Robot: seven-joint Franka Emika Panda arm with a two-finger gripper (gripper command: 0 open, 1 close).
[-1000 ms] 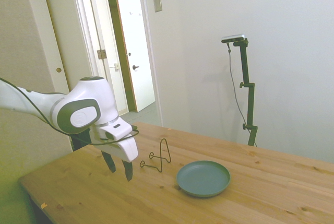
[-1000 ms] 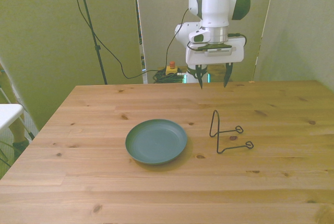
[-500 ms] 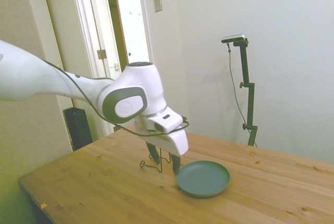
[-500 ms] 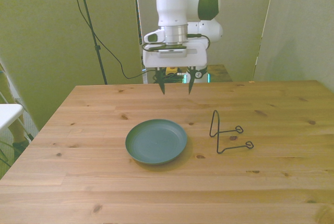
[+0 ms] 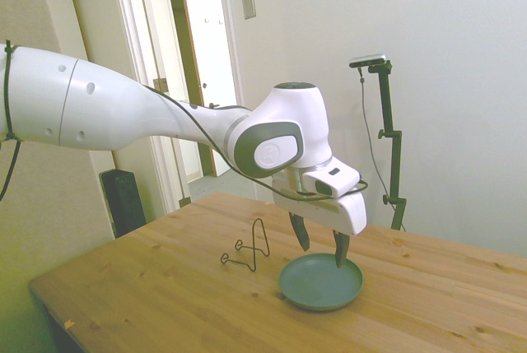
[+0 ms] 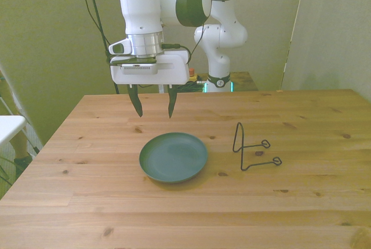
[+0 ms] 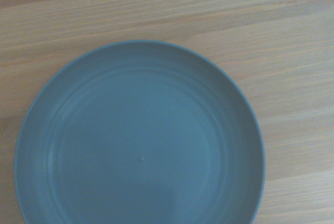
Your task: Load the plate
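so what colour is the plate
Matte grey-green teal all over, no pattern; the plate shows best in the wrist view.

You have one round, shallow, matte grey-green plate [image 6: 173, 157] lying flat and right side up on the wooden table [image 6: 301, 202], a little toward the front view's left of the table's middle. Its low raised rim runs unbroken all around, and the inside shows faint concentric rings with a tiny dot near the centre [image 7: 141, 158]. Nothing lies in it [image 5: 321, 282].
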